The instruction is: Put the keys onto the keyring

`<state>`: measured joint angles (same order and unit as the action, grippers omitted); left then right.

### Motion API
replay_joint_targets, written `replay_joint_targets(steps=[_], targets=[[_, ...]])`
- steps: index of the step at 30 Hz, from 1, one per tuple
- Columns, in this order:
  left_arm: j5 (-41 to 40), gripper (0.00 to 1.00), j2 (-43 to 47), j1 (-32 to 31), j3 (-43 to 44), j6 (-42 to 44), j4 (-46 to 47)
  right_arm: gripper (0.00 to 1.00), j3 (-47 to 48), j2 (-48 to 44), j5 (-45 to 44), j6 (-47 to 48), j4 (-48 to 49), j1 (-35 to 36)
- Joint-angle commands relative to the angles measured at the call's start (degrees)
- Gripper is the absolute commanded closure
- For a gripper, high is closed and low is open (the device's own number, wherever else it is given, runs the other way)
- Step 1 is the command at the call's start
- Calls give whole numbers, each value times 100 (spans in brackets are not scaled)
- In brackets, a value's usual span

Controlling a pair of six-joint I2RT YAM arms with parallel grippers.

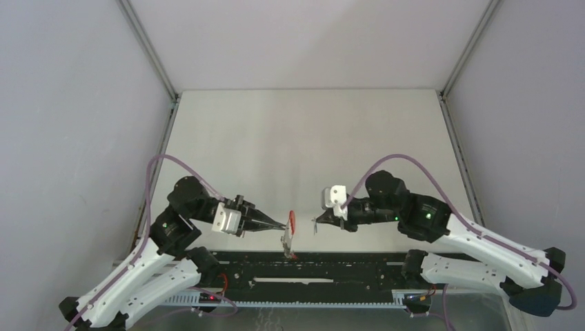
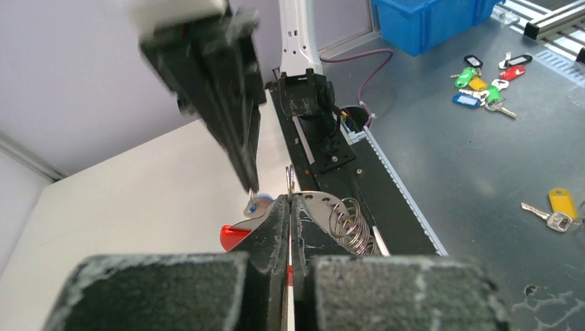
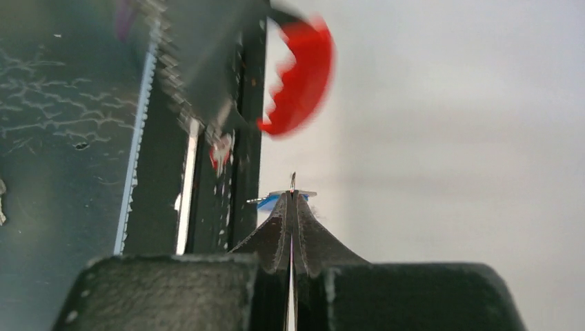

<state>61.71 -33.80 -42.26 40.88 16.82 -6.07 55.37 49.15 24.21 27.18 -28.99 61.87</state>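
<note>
Left gripper [image 2: 290, 204] pads fill the bottom of its wrist view, and that grip is the first weak point. Only a thin ring edge of the keyring [image 2: 345, 222] sits between the closed fingertips. A sideways push from the key [image 2: 256, 204] could, I judge, twist the ring or slide it out.

The second risk is the key itself, which is tiny and pinched at the very tip of the right gripper [image 3: 292, 197]. If its hole misses the ring's split, it may pivot in the jaws or drop to the table [image 1: 310, 138]. The two sets of fingertips are near each other, so they could also clash.

The left gripper is fully closed, clamping a silver ring of the keyring. More rings coil out at its 3 o'clock, and the red band [image 2: 234, 236] lies at its 8 o'clock. From above, the keyring hangs over the table's near edge, at 6 o'clock.

The right gripper is fully closed on the key. The blue tag [image 3: 270, 201] shows at 9 o'clock of the fingertips, and a metal sliver stands at 12. From above, the key sits at 3 o'clock of the keyring, just apart from it. I cannot tell whether they touch.
</note>
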Motion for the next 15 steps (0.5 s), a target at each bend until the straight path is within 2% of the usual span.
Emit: replay_joint_targets(steps=[1,3,6,12,15], targets=[[-11,100,158,69,376,599,-740,100,-862,148,-490,-1823,725,-422],[-18,100,210,70,372,561,-746,100,-1504,222,-858,-2295,1252,-413],[-27,100,226,74,381,496,-747,100,-1911,560,-1418,-3178,1821,-565],[-51,100,234,74,386,339,-586,100,-1970,1779,-2845,-4078,2117,-650],[-63,100,239,69,379,255,-488,100,-1969,2185,-3196,-4503,2181,-754]])
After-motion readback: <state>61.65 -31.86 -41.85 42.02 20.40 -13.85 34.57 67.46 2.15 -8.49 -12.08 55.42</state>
